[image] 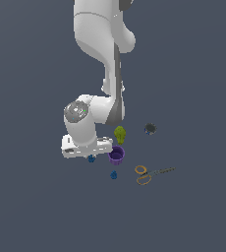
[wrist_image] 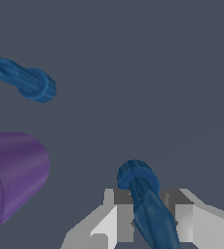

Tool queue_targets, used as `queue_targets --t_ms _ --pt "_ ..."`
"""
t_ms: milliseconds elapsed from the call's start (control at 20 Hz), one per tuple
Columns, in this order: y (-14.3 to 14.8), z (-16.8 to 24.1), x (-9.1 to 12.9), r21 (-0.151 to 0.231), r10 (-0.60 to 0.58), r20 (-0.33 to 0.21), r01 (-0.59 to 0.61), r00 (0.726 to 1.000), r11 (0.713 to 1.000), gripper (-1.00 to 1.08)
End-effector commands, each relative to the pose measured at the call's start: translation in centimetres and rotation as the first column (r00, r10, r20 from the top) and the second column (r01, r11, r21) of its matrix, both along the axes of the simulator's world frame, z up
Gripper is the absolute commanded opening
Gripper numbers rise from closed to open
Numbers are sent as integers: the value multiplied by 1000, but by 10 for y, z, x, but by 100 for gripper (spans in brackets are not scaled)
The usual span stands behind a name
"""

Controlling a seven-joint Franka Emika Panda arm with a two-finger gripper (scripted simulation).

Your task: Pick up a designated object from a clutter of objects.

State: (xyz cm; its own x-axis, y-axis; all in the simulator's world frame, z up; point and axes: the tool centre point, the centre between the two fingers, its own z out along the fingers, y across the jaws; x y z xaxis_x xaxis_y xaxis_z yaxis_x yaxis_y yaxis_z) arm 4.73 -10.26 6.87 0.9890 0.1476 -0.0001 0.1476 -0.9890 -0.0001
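Note:
The designated object, a tiny dark-blue elongated piece [wrist_image: 147,204], lies between my gripper's two fingers in the wrist view; in the exterior view it [image: 91,158] peeks out just below the hand. My gripper [wrist_image: 149,195] [image: 91,154] is low over the floor, and its jaws stand close against both sides of the piece. The other near-identical blue piece [wrist_image: 28,81] [image: 113,174] lies apart. The purple cup [wrist_image: 14,175] [image: 116,155] stands right beside my gripper.
A yellow-green lumpy item [image: 120,134] stands behind the cup. A dark round item [image: 150,129] lies toward the exterior view's right. Orange-handled scissors [image: 149,174] lie on the floor to the right of the second blue piece.

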Motion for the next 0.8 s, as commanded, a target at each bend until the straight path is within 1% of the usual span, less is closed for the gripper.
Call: queue_targets --t_ms 0,300,750 --pt "-7 14 -5 0 0 1 0 1000 1000 -100" --pt "-28 61 -23 1 -1 1 1 1000 1000 -100" --pt "-73 157 -58 2 -1 1 1 1000 1000 -100"
